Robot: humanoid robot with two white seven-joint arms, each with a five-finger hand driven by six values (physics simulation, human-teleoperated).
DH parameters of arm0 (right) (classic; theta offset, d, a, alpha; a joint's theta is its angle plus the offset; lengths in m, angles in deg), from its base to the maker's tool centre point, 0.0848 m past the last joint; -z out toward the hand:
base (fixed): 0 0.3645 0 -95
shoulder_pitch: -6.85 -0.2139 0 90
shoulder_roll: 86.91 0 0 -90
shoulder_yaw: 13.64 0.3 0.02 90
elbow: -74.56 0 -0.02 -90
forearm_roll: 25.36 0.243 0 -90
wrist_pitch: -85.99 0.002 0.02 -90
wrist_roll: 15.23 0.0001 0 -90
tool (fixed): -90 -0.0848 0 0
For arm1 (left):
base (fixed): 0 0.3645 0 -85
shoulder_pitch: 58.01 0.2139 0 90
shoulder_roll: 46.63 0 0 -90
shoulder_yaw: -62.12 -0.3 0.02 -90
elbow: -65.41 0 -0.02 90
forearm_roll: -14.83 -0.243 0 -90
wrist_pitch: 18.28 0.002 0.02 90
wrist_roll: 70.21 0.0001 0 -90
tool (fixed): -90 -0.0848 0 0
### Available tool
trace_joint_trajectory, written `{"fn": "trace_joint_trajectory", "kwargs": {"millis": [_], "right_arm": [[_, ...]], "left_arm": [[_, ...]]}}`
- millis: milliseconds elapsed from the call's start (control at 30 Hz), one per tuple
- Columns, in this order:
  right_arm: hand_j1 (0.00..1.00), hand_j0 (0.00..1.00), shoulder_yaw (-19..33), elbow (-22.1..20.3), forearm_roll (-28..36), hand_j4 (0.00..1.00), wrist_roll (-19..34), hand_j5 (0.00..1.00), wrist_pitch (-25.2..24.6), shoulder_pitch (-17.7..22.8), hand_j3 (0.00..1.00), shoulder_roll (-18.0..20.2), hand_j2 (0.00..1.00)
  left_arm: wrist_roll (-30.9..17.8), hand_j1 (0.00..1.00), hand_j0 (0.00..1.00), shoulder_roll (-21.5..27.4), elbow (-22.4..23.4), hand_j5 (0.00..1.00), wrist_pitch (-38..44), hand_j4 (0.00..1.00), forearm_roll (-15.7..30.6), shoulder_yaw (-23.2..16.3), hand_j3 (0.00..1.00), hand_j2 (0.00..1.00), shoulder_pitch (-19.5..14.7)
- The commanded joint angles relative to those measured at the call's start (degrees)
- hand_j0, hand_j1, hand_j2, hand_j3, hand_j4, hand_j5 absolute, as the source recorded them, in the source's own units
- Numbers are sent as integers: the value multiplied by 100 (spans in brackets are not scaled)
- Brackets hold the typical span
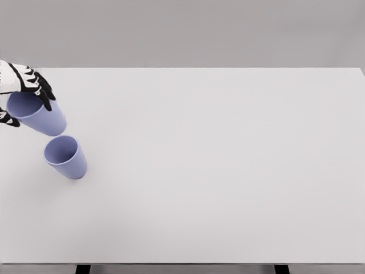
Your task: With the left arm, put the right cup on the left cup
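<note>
Left fingers (44,94) gripping held cup (35,114) near table (228,171) left edge, just above second cup (65,157).

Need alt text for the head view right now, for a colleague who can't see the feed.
At the far left edge, the left hand grips a lavender cup by its rim, holding it just behind and left of a second lavender cup standing upright on the white table. The right arm is out of view.

left hand (20,91) fingers grip lifted cup (37,114) | second cup (65,157) upright on table (217,171), just below
</note>
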Motion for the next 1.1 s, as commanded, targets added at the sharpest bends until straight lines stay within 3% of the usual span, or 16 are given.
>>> {"fn": "trace_joint_trajectory", "kwargs": {"millis": [0,433,1067], "right_arm": [[100,100,0,1,-2,100,1,100,1,0,100,0,100],[100,100,0,1,-2,100,1,100,1,0,100,0,100],[100,100,0,1,-2,100,1,100,1,0,100,0,100]], "left_arm": [[1,59,59,219,-234,59,22,59,140,21,59,59,0],[1,59,59,299,-383,59,22,59,148,47,59,59,211],[1,59,59,-36,-58,59,22,59,8,29,59,59,193]]}}
